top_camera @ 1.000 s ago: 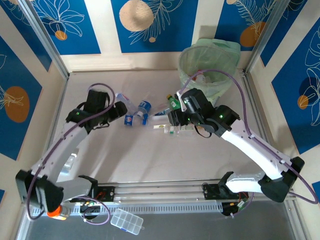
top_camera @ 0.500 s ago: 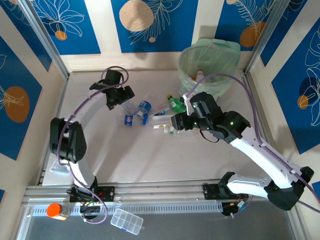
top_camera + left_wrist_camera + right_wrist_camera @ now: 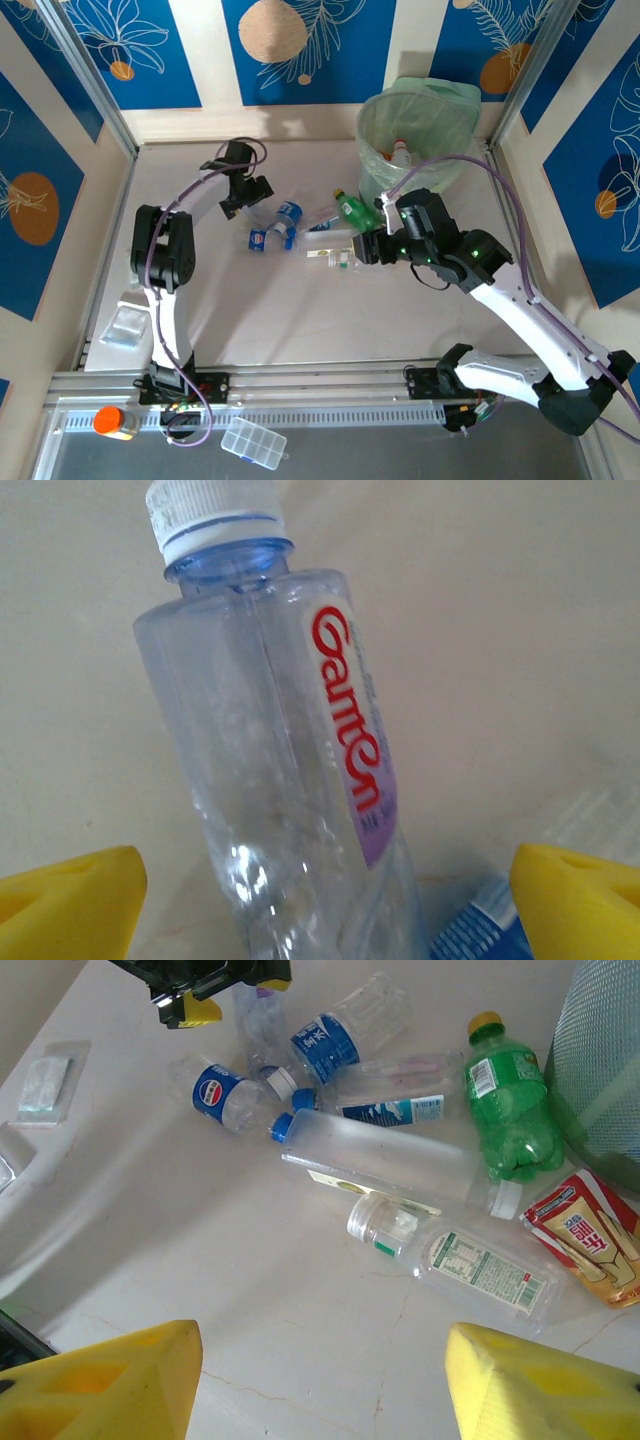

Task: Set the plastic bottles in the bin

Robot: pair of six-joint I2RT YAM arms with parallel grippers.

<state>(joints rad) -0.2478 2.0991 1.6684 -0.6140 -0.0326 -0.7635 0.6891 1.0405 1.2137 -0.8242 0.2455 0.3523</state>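
Base cut off, a Ganten bottle (image 3: 265,740) lies loose inside the wide-open left hand (image 3: 325,898). The right hand (image 3: 330,1380), open and empty, hovers beside scattered bottles (image 3: 380,1160) left of the bin (image 3: 445,170).

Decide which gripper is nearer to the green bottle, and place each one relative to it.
Right. The right gripper hovers just on the near side of the green bottle; the left gripper is well off to its left, at a clear bottle.

Overhead view, wrist close-ups, shared bottles (image 3: 288,216)
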